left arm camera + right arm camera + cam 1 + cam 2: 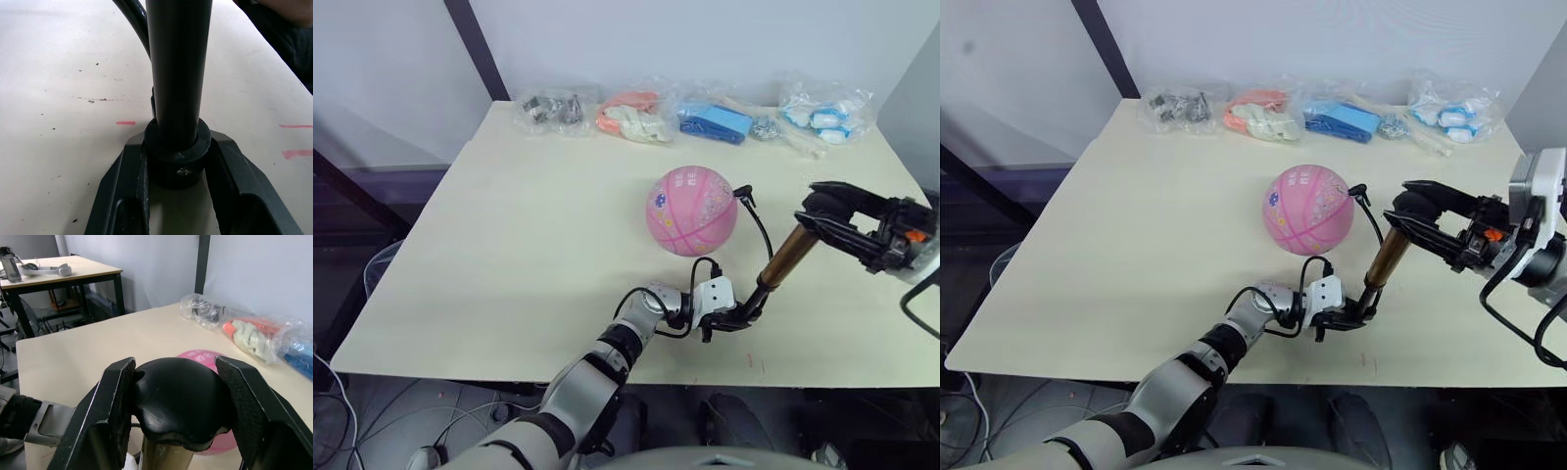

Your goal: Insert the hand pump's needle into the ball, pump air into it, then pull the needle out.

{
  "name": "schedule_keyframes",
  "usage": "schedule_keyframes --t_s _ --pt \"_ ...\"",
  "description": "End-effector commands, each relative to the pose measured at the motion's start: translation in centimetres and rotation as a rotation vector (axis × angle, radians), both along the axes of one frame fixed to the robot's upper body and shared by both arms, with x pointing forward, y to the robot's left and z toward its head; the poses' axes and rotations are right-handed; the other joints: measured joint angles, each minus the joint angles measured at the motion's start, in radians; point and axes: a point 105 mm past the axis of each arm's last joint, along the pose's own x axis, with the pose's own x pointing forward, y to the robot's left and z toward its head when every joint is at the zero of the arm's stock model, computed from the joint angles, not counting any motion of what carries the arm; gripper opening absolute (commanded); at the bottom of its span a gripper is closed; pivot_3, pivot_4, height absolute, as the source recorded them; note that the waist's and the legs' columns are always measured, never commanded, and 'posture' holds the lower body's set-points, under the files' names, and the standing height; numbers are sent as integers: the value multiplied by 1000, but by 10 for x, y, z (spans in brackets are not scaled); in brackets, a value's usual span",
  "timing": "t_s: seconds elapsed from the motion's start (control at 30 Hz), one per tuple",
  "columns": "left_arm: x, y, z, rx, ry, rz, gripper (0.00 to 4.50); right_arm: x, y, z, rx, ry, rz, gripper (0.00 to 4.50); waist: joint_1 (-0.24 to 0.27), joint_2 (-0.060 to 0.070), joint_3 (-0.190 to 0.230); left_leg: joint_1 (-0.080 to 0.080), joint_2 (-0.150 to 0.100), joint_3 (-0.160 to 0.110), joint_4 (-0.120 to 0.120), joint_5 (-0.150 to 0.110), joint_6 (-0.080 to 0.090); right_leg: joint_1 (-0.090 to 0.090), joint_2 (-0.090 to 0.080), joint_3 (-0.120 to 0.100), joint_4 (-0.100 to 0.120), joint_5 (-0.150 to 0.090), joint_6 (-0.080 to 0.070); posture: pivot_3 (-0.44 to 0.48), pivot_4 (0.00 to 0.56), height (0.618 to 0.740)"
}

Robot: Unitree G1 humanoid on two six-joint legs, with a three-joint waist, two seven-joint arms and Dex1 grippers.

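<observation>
The slim bronze-gold hand pump (785, 257) with black end caps is held tilted over the pale wooden desk (509, 255), just beside the pink rubber ball (692, 210) with flower prints. The left gripper (736, 318), its arm stretched low across the desk, has its jaws clamped on the pump's black lower end. The right gripper (820, 217), reaching in from the side, has its jaws closed on the black handle. The thin black hose (759, 223) arcs up to the ball's side.
</observation>
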Motion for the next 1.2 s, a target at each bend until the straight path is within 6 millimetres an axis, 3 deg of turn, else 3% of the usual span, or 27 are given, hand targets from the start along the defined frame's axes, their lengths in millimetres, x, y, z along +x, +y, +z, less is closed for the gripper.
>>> schedule_keyframes --t_s 0.03,0.3,0.4,1.2 --pt "-13 21 -37 140 93 16 1083 -5 -7 30 16 -107 -36 2118 0 -1 1 0 0 0 0 0 0 0 0 0 0 0 0 0 150 740" --pt "-13 21 -37 141 93 16 1083 -7 -8 39 31 -96 -26 2118 3 -1 1 -2 0 0 0 0 0 -2 -1 0 0 0 0 0 150 740" --pt "-13 21 -37 142 93 15 1083 -8 -5 32 45 -61 -10 2118 6 -1 1 -3 0 0 0 0 0 -2 -1 0 0 0 0 0 150 740" --pt "-13 20 -37 137 92 17 1083 -5 27 -113 23 176 -39 2118 6 -6 -2 1 0 0 0 0 0 -1 1 1 1 0 0 0 150 740"
